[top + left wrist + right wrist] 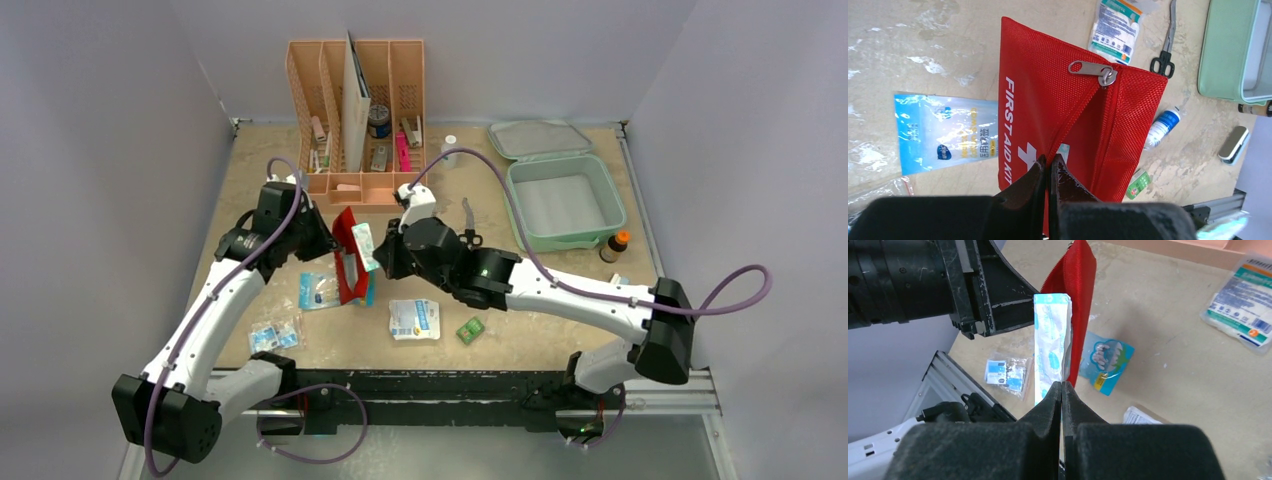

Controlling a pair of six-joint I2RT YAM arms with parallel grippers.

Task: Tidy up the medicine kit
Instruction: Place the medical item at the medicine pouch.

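Observation:
The medicine kit (522, 215), a mint-green case, lies open at the back right with its lid (538, 138) flat behind it; its corner also shows in the left wrist view (1228, 50). My left gripper (322, 240) (1049, 162) is shut on the edge of a red first-aid pouch (347, 270) (1048, 95) beside its open zip, holding it up. My right gripper (380, 256) (1062, 385) is shut on a white-and-blue flat packet (364, 245) (1050, 340), held upright against the pouch (1079, 295).
A peach slotted organizer (355, 110) stands at the back. Scissors (468, 225), a brown bottle (614, 245), a gauze pack (415, 318), a small green box (470, 330), a blue sachet (318, 290) and clear bags (273, 333) lie on the table.

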